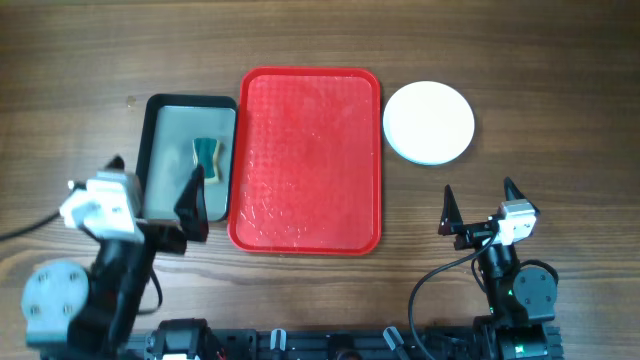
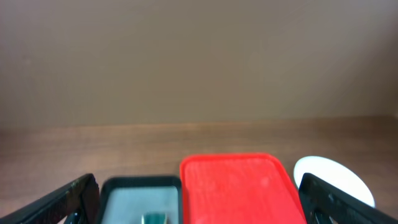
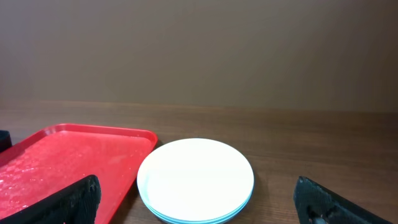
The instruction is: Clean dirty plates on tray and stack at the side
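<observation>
The red tray (image 1: 310,160) lies in the middle of the table with nothing on it, its surface speckled with droplets. To its right, off the tray, the plates (image 1: 429,122) sit in one stack, white on top with light blue rims showing below (image 3: 196,177); no smear shows on the top plate. My left gripper (image 1: 155,182) hovers open over the near end of the grey tray, holding nothing (image 2: 199,186). At the front right my right gripper (image 1: 479,190) is open and empty, facing the stack from the near side (image 3: 196,186).
A black-rimmed grey tray (image 1: 165,150) lies left of the red tray and holds a green and yellow sponge (image 1: 208,160). Bare wooden table surrounds the trays, with a brown wall behind it in the wrist views.
</observation>
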`<control>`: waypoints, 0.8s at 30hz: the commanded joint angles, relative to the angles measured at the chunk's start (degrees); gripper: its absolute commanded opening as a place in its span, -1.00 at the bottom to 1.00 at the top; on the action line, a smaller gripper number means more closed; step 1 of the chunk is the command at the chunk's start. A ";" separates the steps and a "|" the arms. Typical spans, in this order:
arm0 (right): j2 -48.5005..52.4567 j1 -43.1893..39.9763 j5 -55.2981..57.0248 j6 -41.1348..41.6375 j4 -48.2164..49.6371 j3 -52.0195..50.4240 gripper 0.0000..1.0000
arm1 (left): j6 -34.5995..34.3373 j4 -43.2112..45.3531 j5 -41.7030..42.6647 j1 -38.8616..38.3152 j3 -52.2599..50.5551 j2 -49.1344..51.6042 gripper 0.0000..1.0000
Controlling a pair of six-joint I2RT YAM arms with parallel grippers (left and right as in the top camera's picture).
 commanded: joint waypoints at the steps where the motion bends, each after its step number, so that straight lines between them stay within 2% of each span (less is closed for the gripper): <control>1: -0.63 0.28 -0.92 -0.39 0.17 -0.09 0.99 | 0.02 -2.54 -0.96 -0.76 0.42 -5.46 1.00; 9: -0.63 0.28 -0.92 -0.39 0.17 -0.09 0.99 | 0.00 -5.16 -0.94 -0.76 -1.44 -15.13 1.00; 21: -0.63 0.28 -0.92 -0.39 0.17 -0.09 0.99 | 0.02 -1.79 -0.96 -0.76 -14.69 -26.99 1.00; 24: -0.63 0.28 -0.92 -0.37 0.17 -0.09 0.99 | 0.02 -1.27 -0.98 -0.76 -17.16 -27.02 1.00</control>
